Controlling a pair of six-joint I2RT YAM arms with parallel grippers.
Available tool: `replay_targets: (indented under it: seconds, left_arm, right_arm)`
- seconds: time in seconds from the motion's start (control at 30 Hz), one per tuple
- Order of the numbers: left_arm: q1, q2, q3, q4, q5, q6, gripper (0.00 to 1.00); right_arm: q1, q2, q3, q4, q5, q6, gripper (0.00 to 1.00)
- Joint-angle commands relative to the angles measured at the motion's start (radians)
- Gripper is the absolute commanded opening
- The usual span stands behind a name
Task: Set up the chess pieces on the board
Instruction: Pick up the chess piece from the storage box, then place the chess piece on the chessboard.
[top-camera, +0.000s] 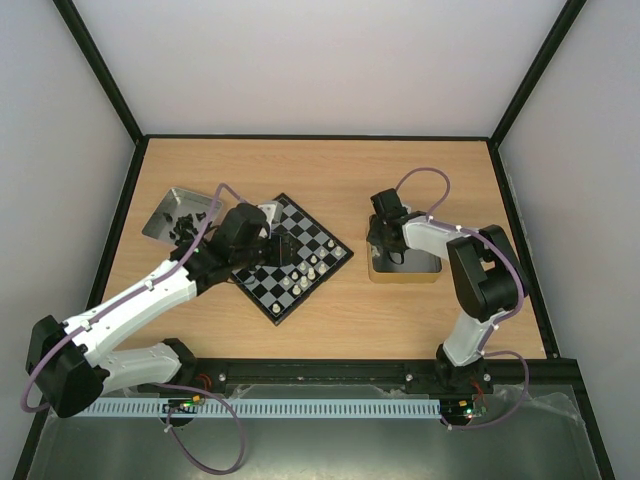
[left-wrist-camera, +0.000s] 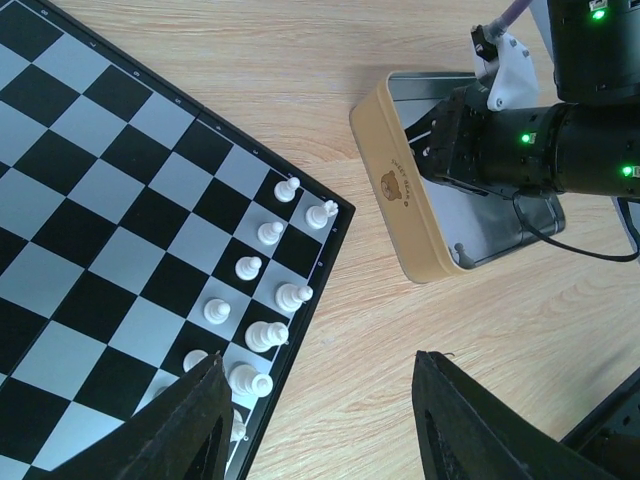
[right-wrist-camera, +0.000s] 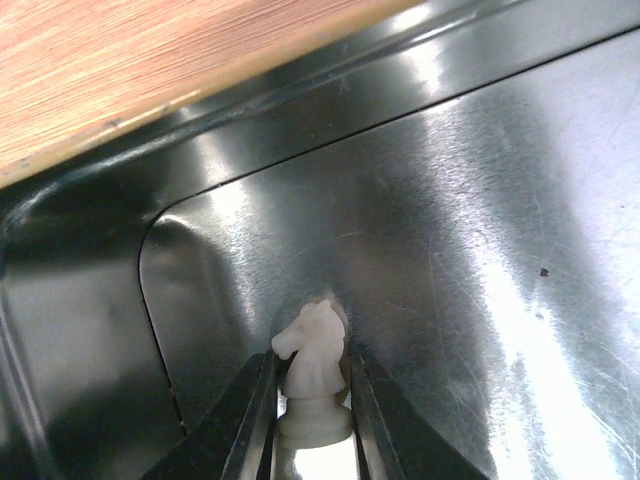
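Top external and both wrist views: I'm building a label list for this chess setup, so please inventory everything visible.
Black and light grey checked chessboard: one, at the table's centre, turned diagonally.
Small white chess pieces: at least nine, in two rows along one board edge.
White knight chess piece: one, standing on the tin's metal floor.
Beige-walled rectangular metal tin: one, right of the board.
Shallow silver metal tray: one, left of the board.
Dark pieces: in the silver tray, too small to count.
Light wooden table: one.
Left gripper: black, open, above the board's edge.
Right gripper: black, inside the tin, fingers against both sides of the knight.
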Motion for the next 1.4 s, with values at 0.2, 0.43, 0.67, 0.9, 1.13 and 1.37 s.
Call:
replay_targets:
  seconds: [0.2,0.43,0.67,0.9,1.13,1.37]
  left_arm:
    - [0.008,-0.023,-0.024,0.021,0.0,-0.014,0.51]
    - [0.011,-0.038,-0.035,0.05,-0.005,-0.032,0.52]
    - [0.052,-0.059,-0.052,0.14,0.018,-0.083,0.53]
    - [0.148,-0.053,-0.05,0.29,0.192,-0.175,0.57]
    - [0.241,-0.02,-0.044,0.351,0.401,-0.275,0.59]
    - [0.326,0.018,-0.051,0.293,0.57,-0.299,0.61]
  right_arm:
    - [-0.001,-0.002,0.0,-0.015,0.056,-0.026,0.12]
    - [-0.001,-0.14,-0.061,0.075,0.05,-0.053,0.12]
    - [-0.001,-0.327,-0.135,0.194,-0.077,-0.107,0.12]
    - [0.013,-0.458,-0.193,0.414,-0.458,-0.149,0.13]
    - [0.152,-0.44,-0.156,0.528,-0.672,-0.223,0.13]
    - [0.247,-0.405,-0.118,0.541,-0.775,-0.341,0.13]
